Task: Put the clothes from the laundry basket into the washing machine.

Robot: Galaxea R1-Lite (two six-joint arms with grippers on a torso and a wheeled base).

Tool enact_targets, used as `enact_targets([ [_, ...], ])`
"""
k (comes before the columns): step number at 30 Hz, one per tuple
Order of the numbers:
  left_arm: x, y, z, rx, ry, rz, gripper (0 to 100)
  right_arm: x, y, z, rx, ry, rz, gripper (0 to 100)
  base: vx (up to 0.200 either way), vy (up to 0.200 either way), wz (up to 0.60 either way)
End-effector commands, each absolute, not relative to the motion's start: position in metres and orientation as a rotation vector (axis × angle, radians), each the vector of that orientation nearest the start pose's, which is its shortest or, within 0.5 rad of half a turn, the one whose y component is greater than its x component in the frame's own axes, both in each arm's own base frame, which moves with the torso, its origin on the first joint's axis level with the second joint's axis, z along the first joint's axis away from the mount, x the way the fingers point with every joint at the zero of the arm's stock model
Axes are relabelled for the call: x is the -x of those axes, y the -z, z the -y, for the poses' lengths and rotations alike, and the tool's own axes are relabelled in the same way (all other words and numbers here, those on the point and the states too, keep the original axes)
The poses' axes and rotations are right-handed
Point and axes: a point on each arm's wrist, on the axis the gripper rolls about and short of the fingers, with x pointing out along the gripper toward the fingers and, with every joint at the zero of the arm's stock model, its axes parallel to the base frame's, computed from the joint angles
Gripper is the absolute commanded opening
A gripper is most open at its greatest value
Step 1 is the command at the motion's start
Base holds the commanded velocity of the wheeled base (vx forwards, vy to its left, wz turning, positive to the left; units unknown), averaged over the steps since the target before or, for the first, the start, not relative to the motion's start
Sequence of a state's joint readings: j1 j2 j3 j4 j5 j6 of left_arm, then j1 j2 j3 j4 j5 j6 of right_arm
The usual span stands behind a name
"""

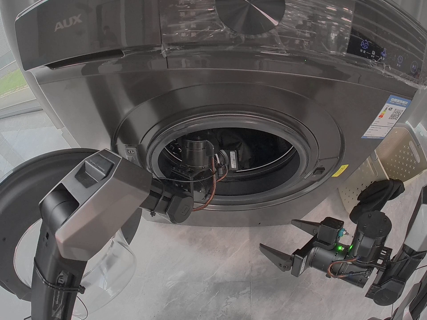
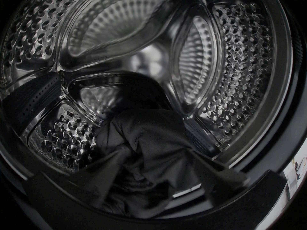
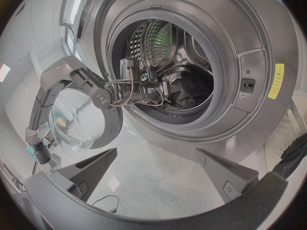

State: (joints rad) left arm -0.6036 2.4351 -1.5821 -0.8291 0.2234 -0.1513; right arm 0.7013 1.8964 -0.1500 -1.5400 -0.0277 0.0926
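A laundry area: a front-loading washer (image 1: 213, 90) stands on grey stone-look floor tiles (image 1: 200, 267), its door (image 1: 18, 210) open at 9 o'clock. Clear film (image 1: 311, 23) wraps its panel. A perforated basket (image 1: 400, 156) sits at 3 o'clock, a window (image 1: 11, 81) at 10.

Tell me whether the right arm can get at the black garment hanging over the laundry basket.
Probably yes. The right hand, open over the floor, points away from the black garment draped on the laundry basket rim, but it is close and nothing stands between them.
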Motion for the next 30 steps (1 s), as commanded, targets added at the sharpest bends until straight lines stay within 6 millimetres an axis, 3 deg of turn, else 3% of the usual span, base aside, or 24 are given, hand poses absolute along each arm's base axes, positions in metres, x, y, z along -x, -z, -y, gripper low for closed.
enact_targets([
  [1,-0.393,-0.133,0.281,0.123,0.396,-0.071,100,-0.184,-0.077,-0.155,-0.012,-0.664,-0.233,100,0.0,0.0,0.0],
  [11,-0.402,-0.074,0.277,0.025,0.378,-0.206,100,-0.184,-0.077,-0.156,-0.011,-0.664,-0.232,100,0.0,0.0,0.0],
  [19,-0.413,-0.059,0.272,0.003,0.357,-0.219,100,-0.185,-0.077,-0.156,-0.012,-0.664,-0.229,100,0.0,0.0,0.0],
  [20,-0.414,-0.059,0.271,0.002,0.354,-0.219,0,-0.184,-0.077,-0.156,-0.012,-0.666,-0.229,100,0.0,0.0,0.0],
  [30,-0.424,-0.08,0.282,0.058,0.381,-0.128,0,-0.185,-0.077,-0.157,-0.013,-0.667,-0.226,100,0.0,0.0,0.0],
])
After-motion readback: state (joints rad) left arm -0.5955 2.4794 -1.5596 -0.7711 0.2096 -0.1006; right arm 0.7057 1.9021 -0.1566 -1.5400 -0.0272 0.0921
